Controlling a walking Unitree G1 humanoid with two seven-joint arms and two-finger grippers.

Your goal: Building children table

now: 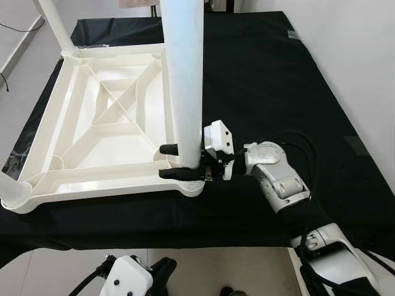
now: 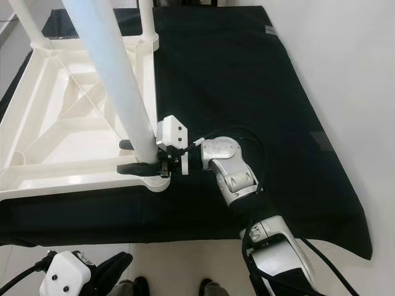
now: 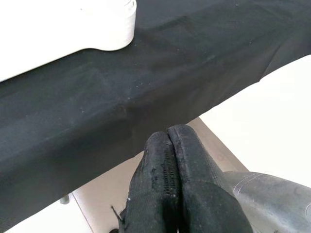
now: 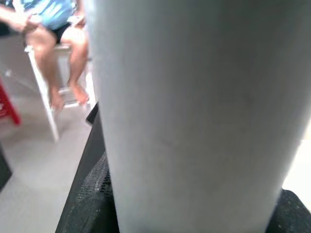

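Here the right claw (image 1: 179, 161) grips the table leg (image 1: 184, 74) — left claw (image 3: 170, 179) clenched, near the black cloth (image 3: 146, 73).

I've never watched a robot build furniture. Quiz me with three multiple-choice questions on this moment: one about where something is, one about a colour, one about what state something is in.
1. Where is the right gripper?
A. At the foot of the table leg, near the corner of the tabletop
B. Resting on the bare floor
C. At the far end of the black cloth

2. What colour is the upturned tabletop?
A. Red
B. Cream white
C. Blue

3. What state is the left gripper in?
A. Wide open
B. Clamped on a screw
C. Shut, holding nothing

Answers:
1. A, its two black fingers sit either side of the upright leg just above the corner.
2. B, the ribbed underside lies pale against the black cloth.
3. C, in the left wrist view its fingers press together with nothing between them.
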